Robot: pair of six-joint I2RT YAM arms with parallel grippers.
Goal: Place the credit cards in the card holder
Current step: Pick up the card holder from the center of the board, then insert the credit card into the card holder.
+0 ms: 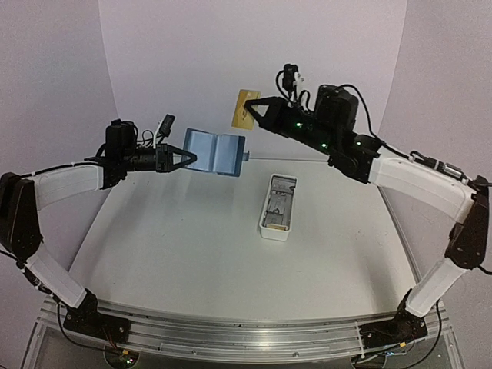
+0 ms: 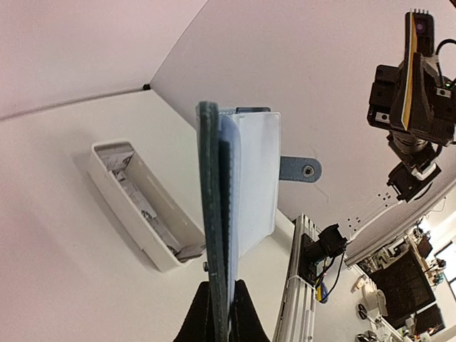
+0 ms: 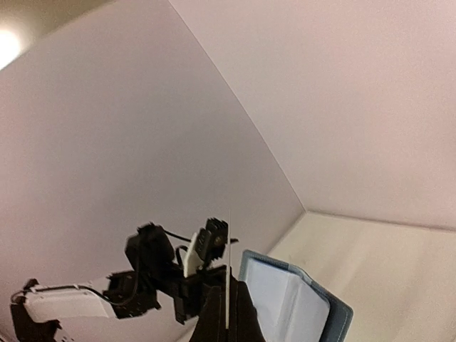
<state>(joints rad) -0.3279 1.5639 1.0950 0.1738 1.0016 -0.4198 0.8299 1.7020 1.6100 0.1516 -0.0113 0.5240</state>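
Top external: with the right gripper (image 1: 258,115) clenching the tan credit card (image 1: 244,108), long axis roughly upright, in mid-air; with the left gripper (image 1: 186,157) pinching the open card holder (image 1: 216,153) by its left cover, aloft too. Hanging just down-left of the card, open face turned toward it.

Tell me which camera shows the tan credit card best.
The top external view: the tan credit card faces that camera, its flat face showing. The left wrist view catches it nearly edge-on as a thin gold strip. The right wrist view shows only its pale edge between the jaws.
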